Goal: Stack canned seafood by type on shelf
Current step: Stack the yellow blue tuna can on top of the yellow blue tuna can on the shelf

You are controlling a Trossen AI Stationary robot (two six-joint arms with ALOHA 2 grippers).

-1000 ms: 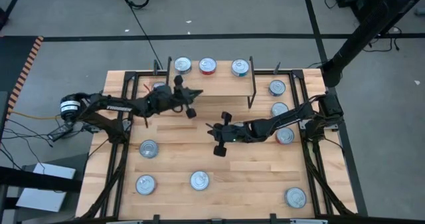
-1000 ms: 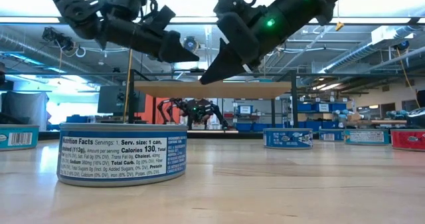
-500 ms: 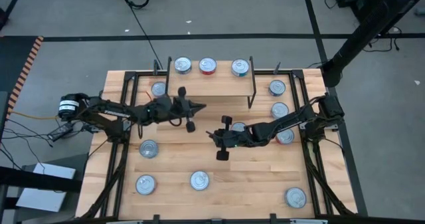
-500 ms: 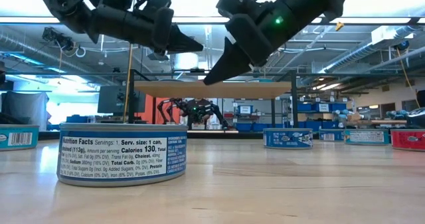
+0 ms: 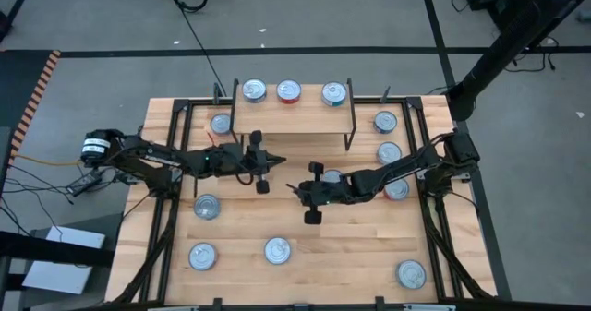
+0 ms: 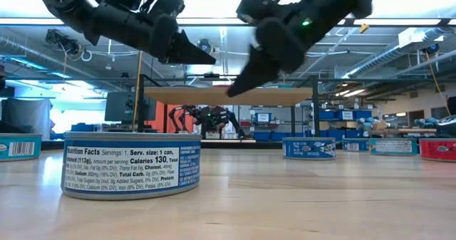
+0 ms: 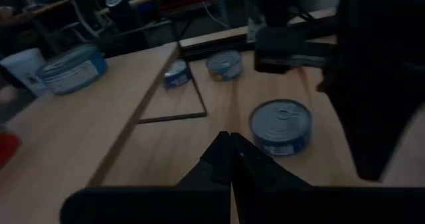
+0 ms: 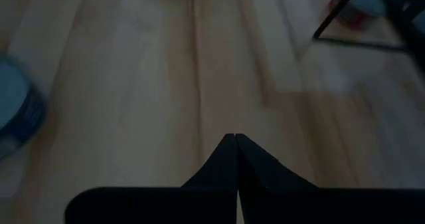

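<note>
The shelf (image 5: 292,117) stands at the table's far edge with three tins (image 5: 288,91) on its plank. Several more tins lie on the table on their flat bottoms, among them one (image 5: 277,250) near the front edge that looms large in the low view (image 6: 132,162). My left gripper (image 5: 275,161) hovers shut in front of the shelf, above the table; its wrist view shows a blue tin (image 7: 281,125) ahead of the closed fingers (image 7: 230,144). My right gripper (image 5: 292,187) hovers shut just right of it, over bare wood (image 8: 235,144), and its arm partly hides a tin (image 5: 331,176).
Three tins (image 5: 389,151) line the table's right side and one (image 5: 411,274) sits at the near right corner. Others lie on the left (image 5: 207,207) and beside the shelf's left legs (image 5: 220,124). Black frame rails (image 5: 166,200) run along both sides. Bare wood shows mid-table.
My left gripper has moved from beside the shelf's front toward the table's near edge, staying shut and above the table. My right gripper has drifted slightly toward the near edge. No tin has moved.
</note>
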